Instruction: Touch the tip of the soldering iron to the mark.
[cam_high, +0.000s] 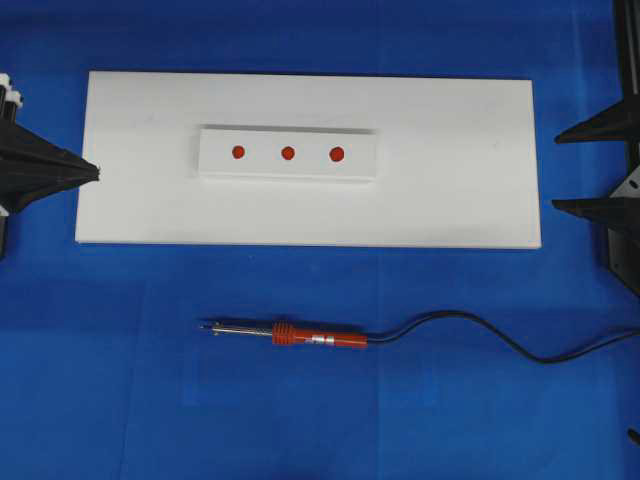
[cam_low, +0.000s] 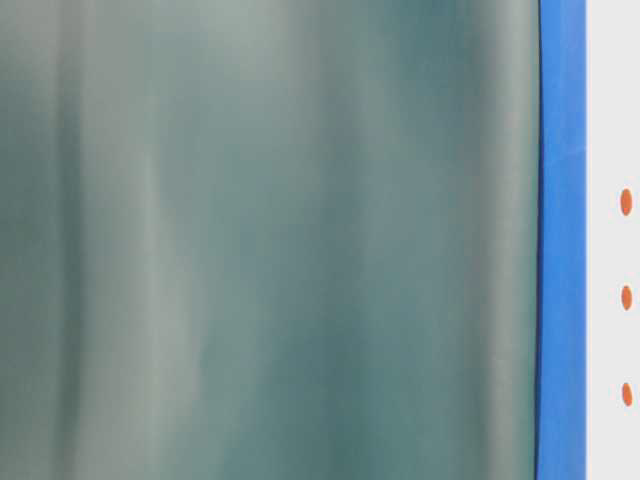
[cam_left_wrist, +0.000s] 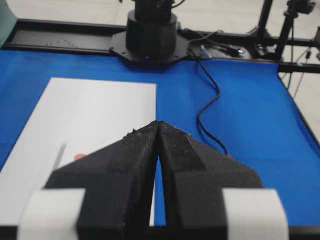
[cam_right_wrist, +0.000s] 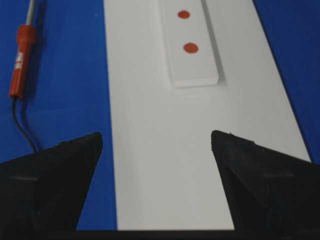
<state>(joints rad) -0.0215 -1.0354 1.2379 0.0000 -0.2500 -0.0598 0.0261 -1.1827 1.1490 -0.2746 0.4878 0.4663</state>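
Observation:
The soldering iron (cam_high: 290, 334) lies flat on the blue mat in front of the white board, its silver tip pointing left and its orange-red handle (cam_right_wrist: 21, 60) to the right. Three red marks (cam_high: 288, 153) sit in a row on a raised white strip (cam_high: 350, 172); two of them (cam_right_wrist: 190, 48) show in the right wrist view. My left gripper (cam_high: 98, 172) rests at the board's left edge with its fingertips (cam_left_wrist: 158, 124) shut on nothing. At the board's right end my right gripper (cam_high: 558, 170) stands open and empty (cam_right_wrist: 156, 137), well away from the iron.
The white board (cam_high: 450, 200) lies across the middle of the blue mat. The iron's black cord (cam_high: 470, 325) snakes off to the right edge. A blurred grey-green surface (cam_low: 270, 240) fills most of the table-level view. The opposite arm's black base (cam_left_wrist: 151, 30) stands at the far end.

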